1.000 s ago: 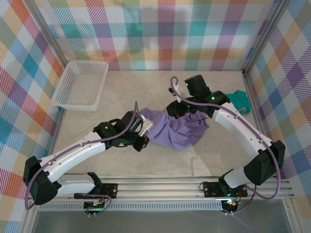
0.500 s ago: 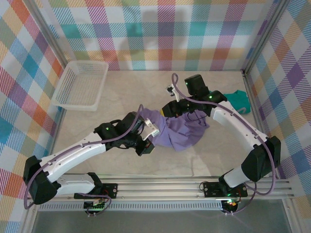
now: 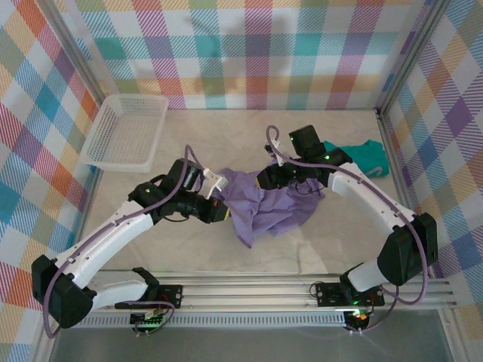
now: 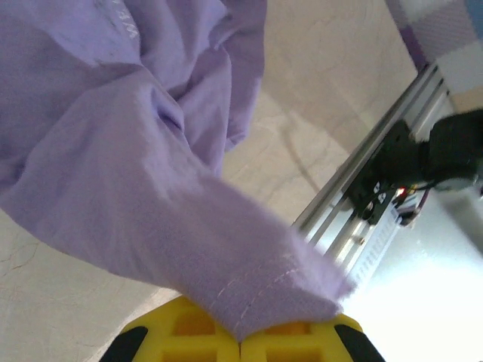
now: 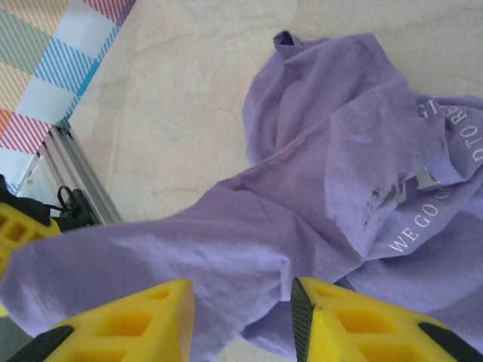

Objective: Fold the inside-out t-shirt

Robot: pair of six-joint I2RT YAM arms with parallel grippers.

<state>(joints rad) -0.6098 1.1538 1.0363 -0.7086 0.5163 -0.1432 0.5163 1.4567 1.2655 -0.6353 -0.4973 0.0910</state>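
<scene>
My left gripper [image 4: 240, 343] clamped tight on hem of lavender t-shirt [image 3: 275, 207], cloth spilling out from closed jaws. My right gripper [image 5: 241, 302] parted, shirt cloth showing in gap between fingers. T-shirt crumpled mid-worktop [image 3: 196, 249], between both grippers; white print lettering [image 5: 423, 219] shows near right one. Teal garment [image 3: 366, 154] lies by right wall.

White basket [image 3: 125, 131]; teal garment [image 3: 364, 155]

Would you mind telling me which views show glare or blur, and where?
Left wrist view: blown-out glare lower right beyond the rail, t-shirt hem nearest the lens soft. Right wrist view: print sharp, jaws softer. Top external view: evenly lit, no glare.
</scene>
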